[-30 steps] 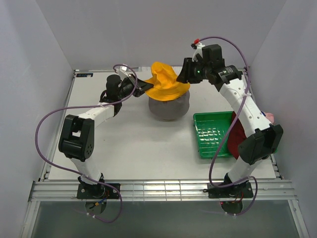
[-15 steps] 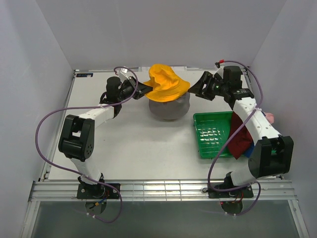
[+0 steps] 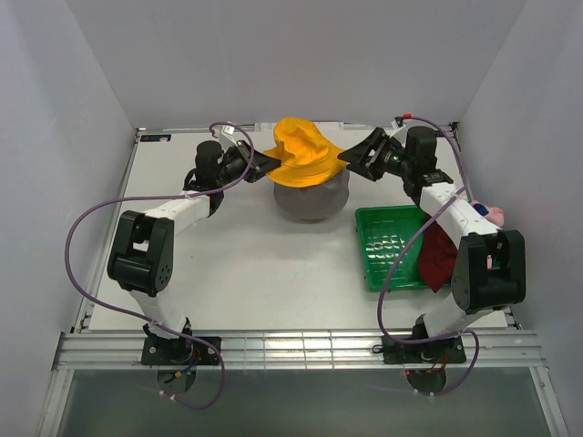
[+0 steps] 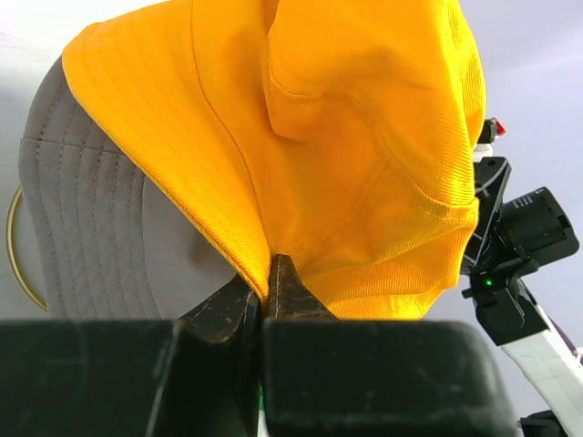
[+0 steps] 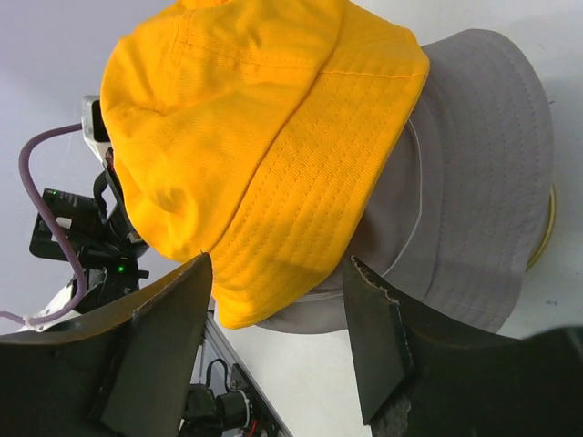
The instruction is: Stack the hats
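Note:
A yellow hat lies crumpled and tilted on top of a grey hat at the back middle of the table. My left gripper is shut on the yellow hat's left brim; in the left wrist view the fabric is pinched between the fingertips, with the grey hat behind it. My right gripper stands open just off the yellow hat's right brim, touching nothing, its gap level with the grey hat's edge. A dark red hat and a pink hat lie far right.
A green tray sits right of the hat pile, under my right arm. A gold wire stand shows under the grey hat. White walls close in the back and both sides of the table.
My right gripper let go of the yellow hat and opened, dropped and pulled right, then came back toward the brim. The yellow hat sank lower onto the grey one. The left arm held still.

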`<state>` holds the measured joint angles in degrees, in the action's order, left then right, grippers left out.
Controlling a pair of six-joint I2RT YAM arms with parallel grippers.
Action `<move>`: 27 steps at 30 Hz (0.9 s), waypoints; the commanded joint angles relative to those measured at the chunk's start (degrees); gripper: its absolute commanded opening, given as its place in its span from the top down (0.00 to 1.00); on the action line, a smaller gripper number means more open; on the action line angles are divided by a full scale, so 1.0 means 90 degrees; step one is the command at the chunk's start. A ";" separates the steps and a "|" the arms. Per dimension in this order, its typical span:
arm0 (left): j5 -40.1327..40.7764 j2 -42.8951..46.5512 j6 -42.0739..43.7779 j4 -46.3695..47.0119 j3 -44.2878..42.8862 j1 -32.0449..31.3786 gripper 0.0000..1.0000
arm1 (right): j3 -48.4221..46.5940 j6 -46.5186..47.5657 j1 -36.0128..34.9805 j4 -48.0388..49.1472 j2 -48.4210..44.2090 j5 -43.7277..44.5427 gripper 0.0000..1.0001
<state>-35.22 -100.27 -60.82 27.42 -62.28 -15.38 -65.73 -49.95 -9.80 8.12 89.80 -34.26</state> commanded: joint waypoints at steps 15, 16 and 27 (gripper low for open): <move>-0.0159 0.0233 0.0136 -0.0049 0.0065 0.0009 0.93 | 0.0409 -0.0699 0.0025 0.1353 0.0344 -0.0226 0.44; -0.0159 0.0233 0.0136 -0.0049 0.0074 0.0009 0.93 | 0.0419 -0.0709 0.0025 0.1392 0.0345 -0.0236 0.44; -0.0159 0.0233 0.0205 -0.0078 0.0143 0.0009 0.93 | 0.0390 -0.1002 0.0025 0.1803 0.0530 -0.0246 0.54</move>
<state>-35.22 -100.27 -60.75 27.42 -62.06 -15.38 -61.17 -58.08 -9.76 20.47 93.84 -35.97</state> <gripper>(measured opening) 0.134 0.463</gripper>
